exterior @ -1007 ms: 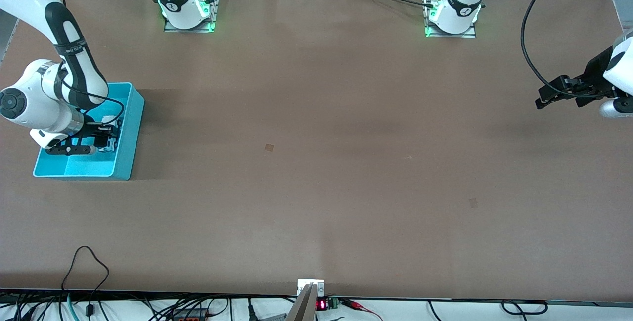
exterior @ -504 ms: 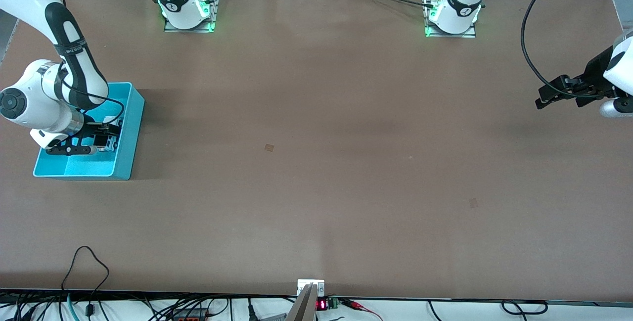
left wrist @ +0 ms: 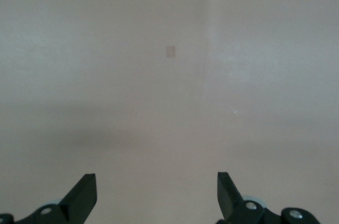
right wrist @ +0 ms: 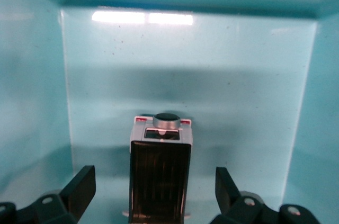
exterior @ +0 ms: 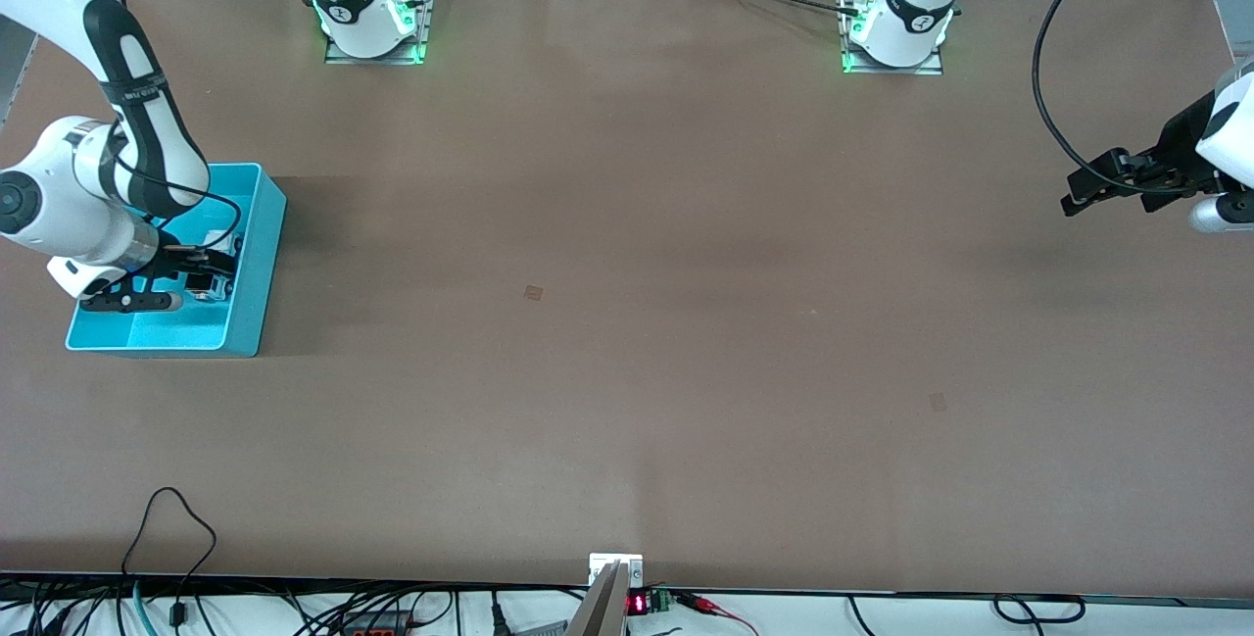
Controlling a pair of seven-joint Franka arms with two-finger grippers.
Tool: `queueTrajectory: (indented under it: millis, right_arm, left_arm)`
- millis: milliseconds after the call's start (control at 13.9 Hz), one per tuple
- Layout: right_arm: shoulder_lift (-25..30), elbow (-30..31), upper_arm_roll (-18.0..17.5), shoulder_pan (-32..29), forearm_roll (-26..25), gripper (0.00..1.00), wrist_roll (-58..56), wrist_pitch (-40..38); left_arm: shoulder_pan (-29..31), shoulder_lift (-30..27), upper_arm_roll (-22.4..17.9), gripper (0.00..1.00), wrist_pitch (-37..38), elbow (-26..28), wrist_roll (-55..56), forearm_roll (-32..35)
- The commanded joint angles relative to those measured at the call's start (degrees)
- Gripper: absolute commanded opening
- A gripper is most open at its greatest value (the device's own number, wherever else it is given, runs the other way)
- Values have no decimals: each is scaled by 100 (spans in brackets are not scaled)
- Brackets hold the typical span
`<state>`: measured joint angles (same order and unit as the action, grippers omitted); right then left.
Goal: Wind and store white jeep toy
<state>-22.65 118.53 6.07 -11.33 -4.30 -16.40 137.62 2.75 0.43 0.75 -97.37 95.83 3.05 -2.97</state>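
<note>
The white jeep toy, with its black roof panel and a round knob at one end, stands on the floor of the cyan bin. My right gripper is open, a finger on each side of the jeep with a gap to both. In the front view the right gripper reaches down into the cyan bin at the right arm's end of the table and partly hides the jeep. My left gripper waits open over bare table at the left arm's end, with nothing between its fingers.
Two small square marks lie on the brown table. A metal bracket and cables sit at the table's edge nearest the front camera.
My right gripper has opened and let go of the jeep inside the bin, and its wrist has shifted slightly. The left arm has not moved.
</note>
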Motion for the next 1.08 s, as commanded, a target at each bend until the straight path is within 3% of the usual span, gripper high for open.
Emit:
queueTrajectory:
  millis: [0, 504, 1007]
  right_arm:
    - [479, -294, -132, -54, 61, 100, -100, -882]
    - [1087, -1462, -396, -27, 52, 100, -56, -2904]
    - [1658, -2912, -966, -27, 70, 100, -56, -4767]
  left_arm:
    - [-3, -113, 4, 100, 8, 59, -32, 104]
    - [-12, -113, 4, 100, -9, 50, -32, 113]
    - [-21, -114, 4, 100, -1, 50, -32, 104]
